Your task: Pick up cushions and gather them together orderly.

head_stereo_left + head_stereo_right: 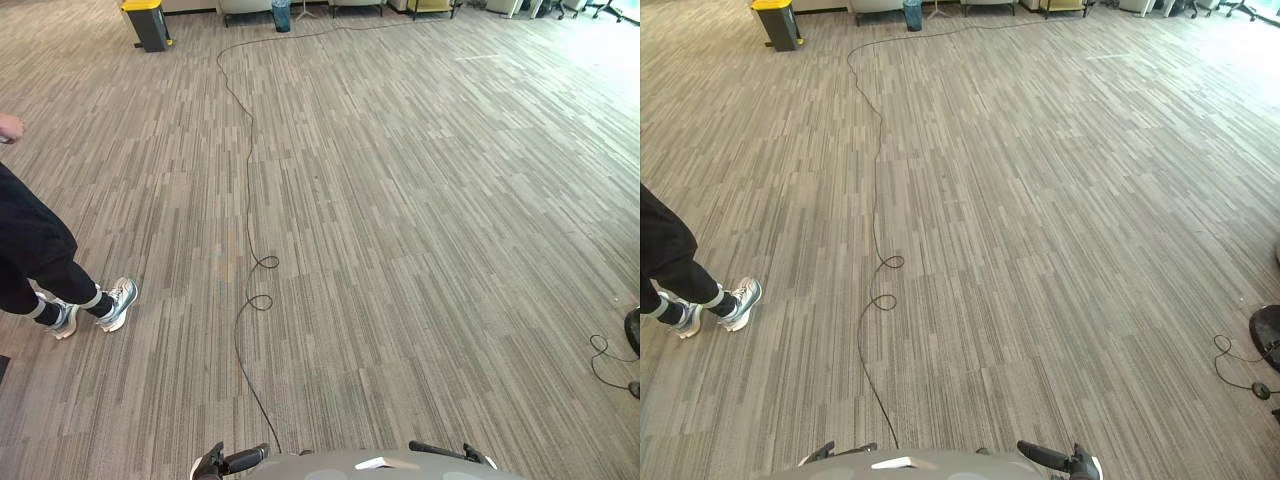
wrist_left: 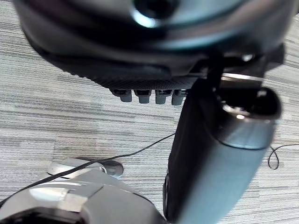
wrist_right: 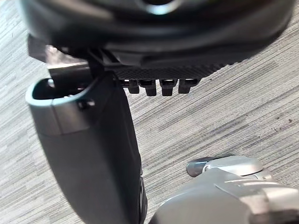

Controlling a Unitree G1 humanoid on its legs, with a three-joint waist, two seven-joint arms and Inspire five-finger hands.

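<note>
Yellow-lidded bin (image 1: 147, 22), contents hidden, far beyond left robot hand (image 2: 215, 154)

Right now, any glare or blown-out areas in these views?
Left eye and right eye views: daylight washes out the striped grey carpet floor at the far right; elsewhere lighting is even. Left wrist view: small glints on the dark left hand. Right wrist view: the same on the dark right hand.

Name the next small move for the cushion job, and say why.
Probably turn to search for cushions: ahead lies carpet, a person stands at the left, a yellow-lidded bin sits far off, and the left hand and right hand are open, holding nothing.
</note>
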